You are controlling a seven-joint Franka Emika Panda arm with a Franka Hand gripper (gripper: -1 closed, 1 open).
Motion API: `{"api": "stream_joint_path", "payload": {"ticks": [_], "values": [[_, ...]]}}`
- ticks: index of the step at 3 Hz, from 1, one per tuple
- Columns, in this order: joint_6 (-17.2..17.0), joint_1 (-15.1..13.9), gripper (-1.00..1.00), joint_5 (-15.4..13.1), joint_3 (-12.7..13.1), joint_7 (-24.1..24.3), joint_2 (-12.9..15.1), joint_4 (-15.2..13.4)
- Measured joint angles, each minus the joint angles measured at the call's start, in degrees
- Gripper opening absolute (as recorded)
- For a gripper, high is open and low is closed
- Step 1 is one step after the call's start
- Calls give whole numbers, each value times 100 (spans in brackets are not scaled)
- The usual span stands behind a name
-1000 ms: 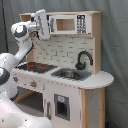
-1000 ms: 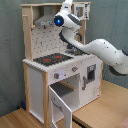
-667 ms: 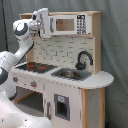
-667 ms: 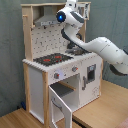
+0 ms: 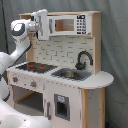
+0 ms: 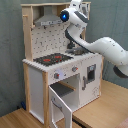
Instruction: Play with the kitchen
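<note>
Kitchen (image 5: pixel 60 75) stands on the wood floor (image 6: pixel 15 120), directly below and behind the gripper (image 5: pixel 42 24). Gripper is up at the top shelf, just beside the microwave (image 5: pixel 70 25) and level with the grey hood (image 6: pixel 46 19); can't tell how far the fingers are apart or whether they hold anything. Hob (image 5: pixel 36 66) sits straight under it. Sink (image 5: pixel 71 74) is lower, off toward the faucet (image 5: pixel 83 59); contents can't be made out. Lower oven door (image 6: pixel 61 105) hangs open, cavity looks bare.
</note>
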Motion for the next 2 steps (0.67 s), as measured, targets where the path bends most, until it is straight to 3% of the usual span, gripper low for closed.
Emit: {"api": "stream_joint_path", "payload": {"ticks": [2], "values": [[66, 691, -100, -329, -65, 0, -1, -959]]}}
